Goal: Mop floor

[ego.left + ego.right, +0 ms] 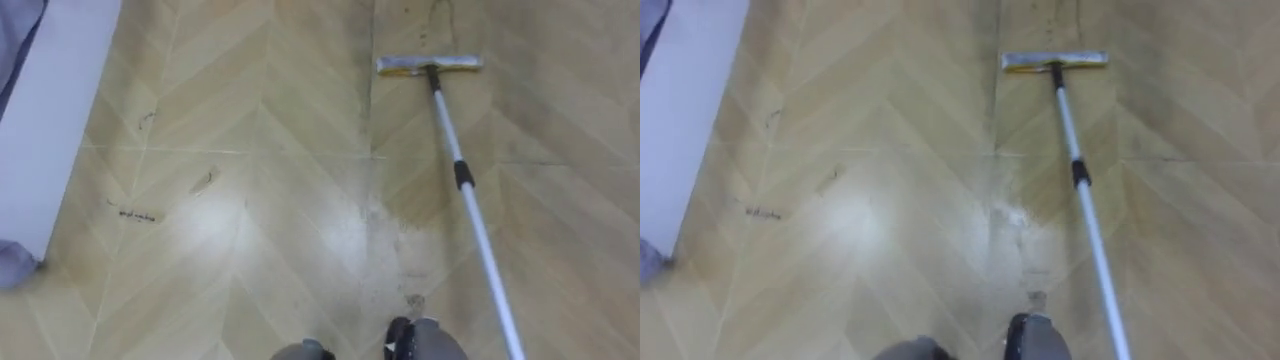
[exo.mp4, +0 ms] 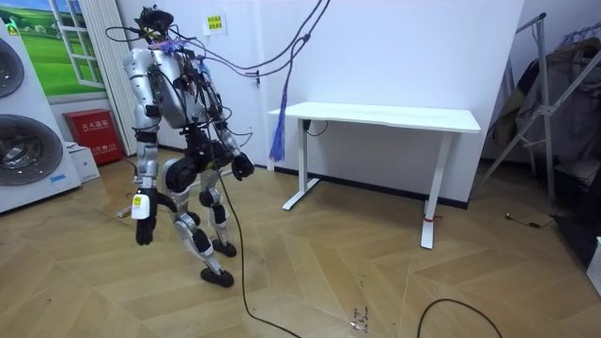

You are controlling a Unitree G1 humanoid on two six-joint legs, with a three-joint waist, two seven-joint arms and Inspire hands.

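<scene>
the mop [image 1: 457,165] was noted ahead on the wooden floor [image 1: 250,250], its flat head [image 1: 429,65] set down far forward and the pole [image 1: 483,245] slanting back to the lower right of the eye views. it was judged light, stiff and long-levered, the head likely to slide easily on smooth boards, so a hold high on the pole, behind the dark collar [image 1: 463,176], was thought best. in the room view the left hand [image 2: 143,230] was seen low by the thigh and the right hand [image 2: 242,167] at hip height; the state of the fingers could not be told.
</scene>
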